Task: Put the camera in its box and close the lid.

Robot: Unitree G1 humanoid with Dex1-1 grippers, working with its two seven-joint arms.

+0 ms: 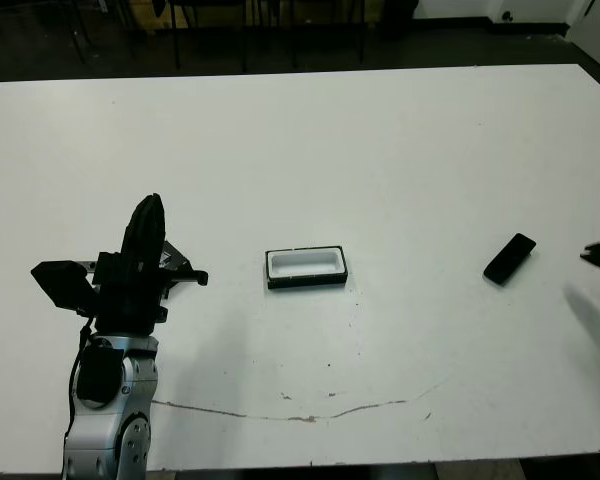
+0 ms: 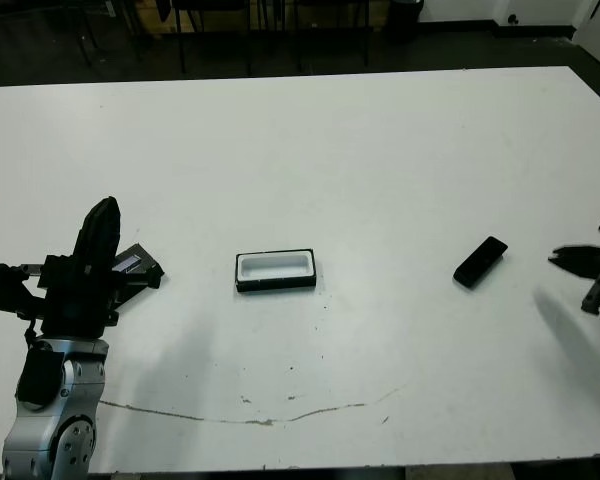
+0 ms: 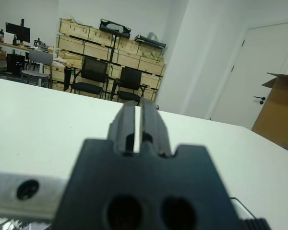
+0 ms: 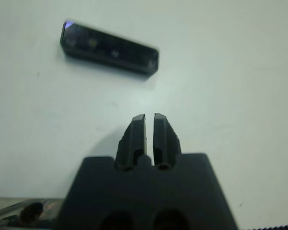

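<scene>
The box (image 1: 307, 267) lies uncovered at the table's middle, black walls around a white lining with nothing inside. The camera (image 1: 509, 259), a slim black bar, lies aslant on the table far to the right; the right wrist view shows the camera (image 4: 110, 48) a little ahead of the fingertips. My right gripper (image 2: 565, 260) hovers just right of it, shut and holding nothing. My left gripper (image 1: 147, 215) is raised at the left, pointing up, shut and holding nothing. The lid (image 2: 137, 264) lies flat behind the left arm, partly hidden, with its silvery marking showing.
The white table (image 1: 380, 150) stretches wide beyond the box. A thin crack line (image 1: 310, 413) runs along its near part. Chairs (image 3: 93, 74) and stacked crates (image 3: 86, 43) stand beyond the far edge.
</scene>
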